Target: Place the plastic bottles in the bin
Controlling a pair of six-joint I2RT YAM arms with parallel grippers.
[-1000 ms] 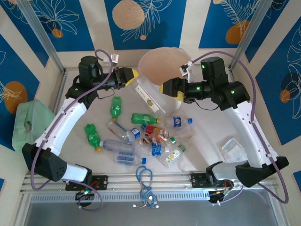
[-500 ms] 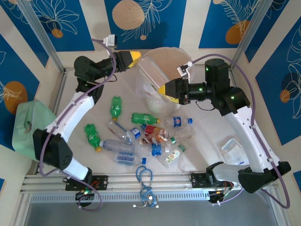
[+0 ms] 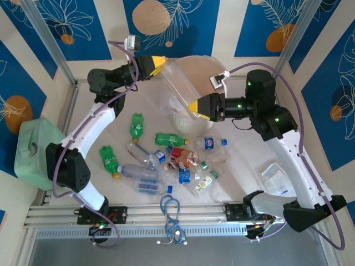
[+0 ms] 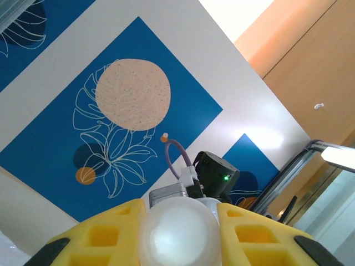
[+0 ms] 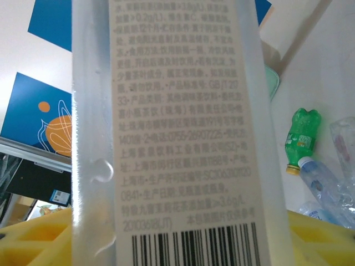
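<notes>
Pinkish-beige bin (image 3: 202,69), clear bottle (image 5: 183,111) with white label, grey print, black barcode, green bottles (image 3: 136,125), blue cable loop (image 3: 170,206), mint-green box (image 3: 30,149), blue wall panels (image 3: 55,27) with white leaf outlines and peach circles

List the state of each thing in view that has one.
Clear bottle: lifted off the table, gripped by the left claw.
Left claw: shut on the clear bottle.
Right claw: closing on the clear bottle.
Bin: open-topped, bag-lined.
Other bottles: lying on the table, outside the bin.
</notes>
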